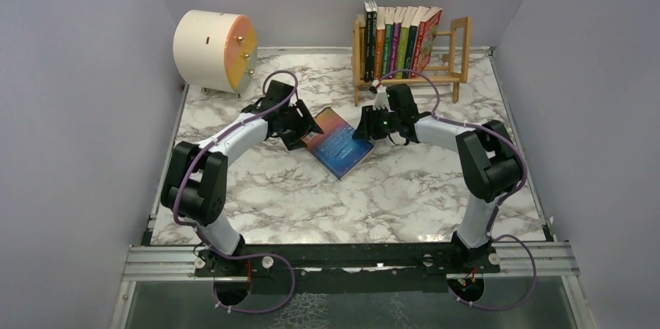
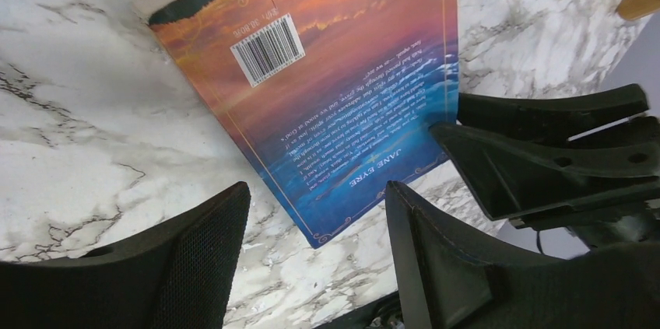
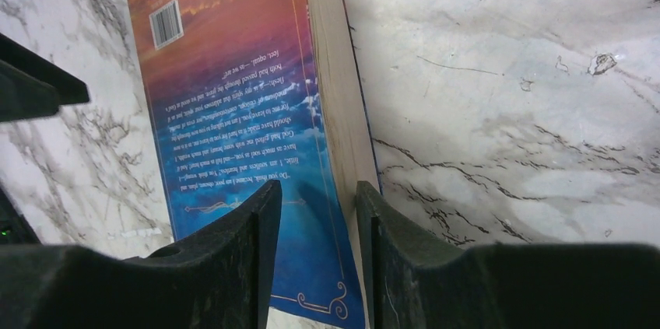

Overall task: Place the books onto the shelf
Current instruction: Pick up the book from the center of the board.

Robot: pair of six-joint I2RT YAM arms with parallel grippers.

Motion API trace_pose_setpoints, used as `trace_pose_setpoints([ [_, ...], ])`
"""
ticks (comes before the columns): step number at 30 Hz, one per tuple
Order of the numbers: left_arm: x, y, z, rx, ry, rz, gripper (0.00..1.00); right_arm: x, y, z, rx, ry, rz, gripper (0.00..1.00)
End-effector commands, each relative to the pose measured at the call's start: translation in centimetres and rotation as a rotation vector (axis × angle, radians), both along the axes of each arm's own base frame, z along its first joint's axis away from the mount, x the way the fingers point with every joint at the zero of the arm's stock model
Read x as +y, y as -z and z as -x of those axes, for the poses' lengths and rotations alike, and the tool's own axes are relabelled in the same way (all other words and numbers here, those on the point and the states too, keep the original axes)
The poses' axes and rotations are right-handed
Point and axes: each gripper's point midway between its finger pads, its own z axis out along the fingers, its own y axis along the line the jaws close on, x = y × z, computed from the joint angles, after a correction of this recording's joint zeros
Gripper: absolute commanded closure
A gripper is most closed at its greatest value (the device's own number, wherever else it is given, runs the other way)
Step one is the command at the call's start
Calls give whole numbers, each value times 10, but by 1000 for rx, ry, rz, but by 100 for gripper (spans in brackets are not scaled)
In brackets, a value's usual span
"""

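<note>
Status: task nearly complete, one item outstanding. Far L of both sets of fingers: cream cylinder with orange face (image 1: 212, 49), not part of the job.

L arm: left gripper (image 2: 317, 197) low over white marble-pattern table (image 1: 257, 197), jaws wide, nothing clamped. Near corner of blue-and-orange paperback (image 2: 335, 88) lies between and just ahead of its fingers, no contact evident. Paperback appears flat on the table, back cover up, barcode showing, between the two grippers and well apart from the shelf.

R arm: right gripper (image 3: 317, 189) at opp. side of the book, jaws narrow. One finger is over the cover, the other beside the pale page edge; cannot tell whether pads bear on it. Book does not look lifted.

Beyond R fingers: light-wood rail shelf (image 1: 461, 37) w/ row of upright paperbacks (image 1: 397, 41), abt seven, end one leaning R, room left at R end.

Assessment: shelved lot done. Left to do: secure grip, raise and stand this last book in the gap
</note>
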Motion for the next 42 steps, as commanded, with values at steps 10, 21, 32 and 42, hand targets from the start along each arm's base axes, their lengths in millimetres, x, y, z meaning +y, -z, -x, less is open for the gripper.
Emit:
trace_pose_setpoints([
  [10, -7, 43, 2, 37, 31, -61, 43, 28, -24, 12, -8, -130, -167, 79],
  [21, -2, 66, 7, 60, 4, -79, 44, 40, -19, 34, 89, -212, -272, 73],
  [32, -4, 76, 8, 77, -1, -70, 44, 32, 3, 53, 188, -182, -251, 56],
  [42, -4, 78, 8, 80, -8, -70, 44, 31, 8, 73, 231, -185, -317, 59],
])
